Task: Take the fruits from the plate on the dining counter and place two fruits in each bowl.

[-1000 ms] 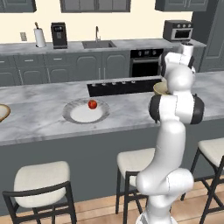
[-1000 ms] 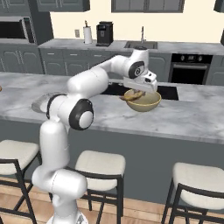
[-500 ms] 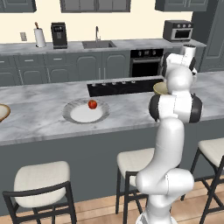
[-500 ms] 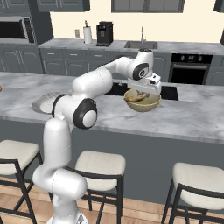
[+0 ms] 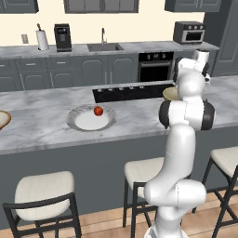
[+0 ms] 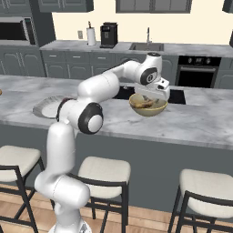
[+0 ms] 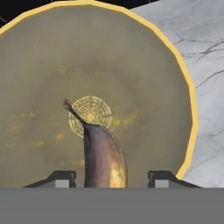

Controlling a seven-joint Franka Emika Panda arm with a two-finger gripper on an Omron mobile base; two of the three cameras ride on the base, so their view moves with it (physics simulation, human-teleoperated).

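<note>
Right now the claw (image 7: 112, 177) hangs low over the tan bowl (image 6: 148, 104) at centre frame on the marble desk (image 5: 42, 128), fingers spread either side of the banana (image 7: 104, 159) lying inside. Left of centre, the plate (image 5: 90, 118) carries a red fruit (image 5: 98, 110).

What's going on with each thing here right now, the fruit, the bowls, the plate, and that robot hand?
Banana: lying in the bowl, between the spread fingers.
Bowl: upright on the dining counter, under the gripper.
Red fruit: sitting on the plate.
Plate: flat on the counter, holding just that one fruit.
Second bowl: at the counter's far left edge, contents hidden.
Gripper: open, hanging over the bowl.
</note>
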